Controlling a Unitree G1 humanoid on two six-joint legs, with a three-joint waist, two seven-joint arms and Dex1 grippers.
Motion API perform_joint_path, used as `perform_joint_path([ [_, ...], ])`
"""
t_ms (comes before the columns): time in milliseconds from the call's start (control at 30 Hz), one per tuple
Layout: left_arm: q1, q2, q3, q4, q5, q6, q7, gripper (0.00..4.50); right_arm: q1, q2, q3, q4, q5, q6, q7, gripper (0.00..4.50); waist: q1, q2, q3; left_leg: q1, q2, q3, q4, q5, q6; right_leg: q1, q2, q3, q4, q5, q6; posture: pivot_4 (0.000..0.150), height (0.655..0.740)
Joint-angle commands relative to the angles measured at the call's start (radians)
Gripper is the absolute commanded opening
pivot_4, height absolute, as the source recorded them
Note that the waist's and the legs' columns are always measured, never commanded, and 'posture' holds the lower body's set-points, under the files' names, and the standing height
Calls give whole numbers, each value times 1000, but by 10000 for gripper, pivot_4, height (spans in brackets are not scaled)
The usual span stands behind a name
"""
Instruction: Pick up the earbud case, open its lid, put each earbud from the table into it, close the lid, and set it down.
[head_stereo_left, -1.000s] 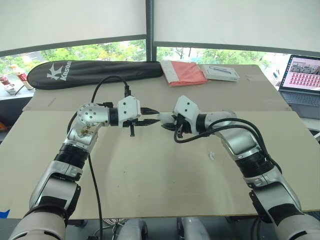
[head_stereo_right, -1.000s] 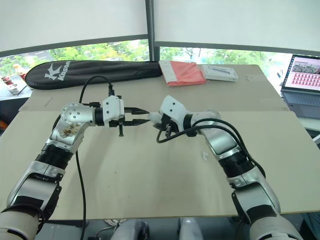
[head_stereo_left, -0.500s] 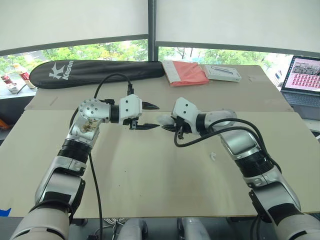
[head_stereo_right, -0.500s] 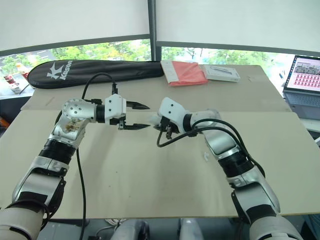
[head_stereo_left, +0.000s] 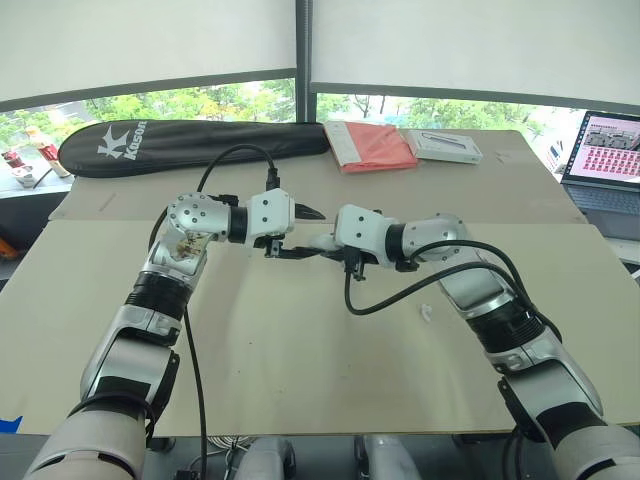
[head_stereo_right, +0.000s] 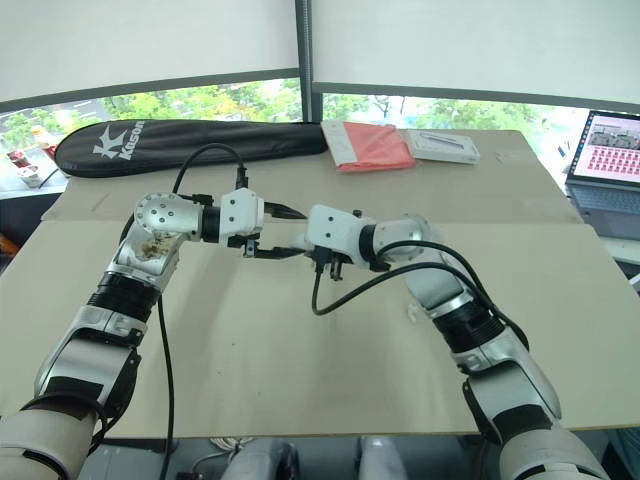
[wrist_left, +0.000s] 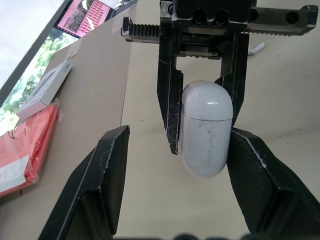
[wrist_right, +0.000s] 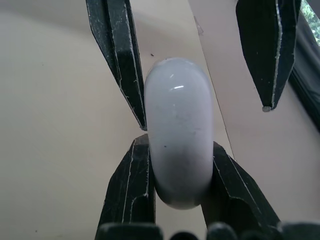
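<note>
Gripping the earbud case (wrist_left: 206, 140) firmly in the right gripper (wrist_right: 177, 145), mid-air at the centre of the eye views, with the left gripper (head_stereo_left: 310, 232) spread wide, straddling it. Best closing on the lid (wrist_left: 207, 100) alone, squarely, then levering gently to avoid twisting the case loose.

laptop (head_stereo_left: 612, 165) — cut off at the edge | earbud (head_stereo_left: 425, 312) — too small to make out
</note>
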Motion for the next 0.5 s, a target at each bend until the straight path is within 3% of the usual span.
perform_joint_path([
  [33, -39, -4, 10, -6, 15, -25, -4, 30213, -32, 0, -9, -24, -14, -37, 6, 7789, 0, 0, 0, 0, 0, 0, 0, 0, 0, 0, 0, 0, 0, 0, 0, 1500, 7400],
  [133, -47, -12, 14, -1, 16, -19, -7, 21840, -35, 5, -12, -11, -23, -46, 4, 7789, 0, 0, 0, 0, 0, 0, 0, 0, 0, 0, 0, 0, 0, 0, 0, 1500, 7400],
  [233, -53, -15, 15, 3, 19, -21, -19, 7126, -39, 12, -18, -3, -25, -47, 2, 7789, 0, 0, 0, 0, 0, 0, 0, 0, 0, 0, 0, 0, 0, 0, 0, 1500, 7400],
  [467, -54, -21, 15, 10, 32, -33, -15, 5692, -41, 26, -38, 6, -20, -37, -4, 7789, 0, 0, 0, 0, 0, 0, 0, 0, 0, 0, 0, 0, 0, 0, 0, 1500, 7400],
  [500, -55, -20, 17, 14, 33, -27, -11, 5692, -39, 28, -46, 7, -14, -33, -5, 12788, 0, 0, 0, 0, 0, 0, 0, 0, 0, 0, 0, 0, 0, 0, 0, 1500, 7400],
])
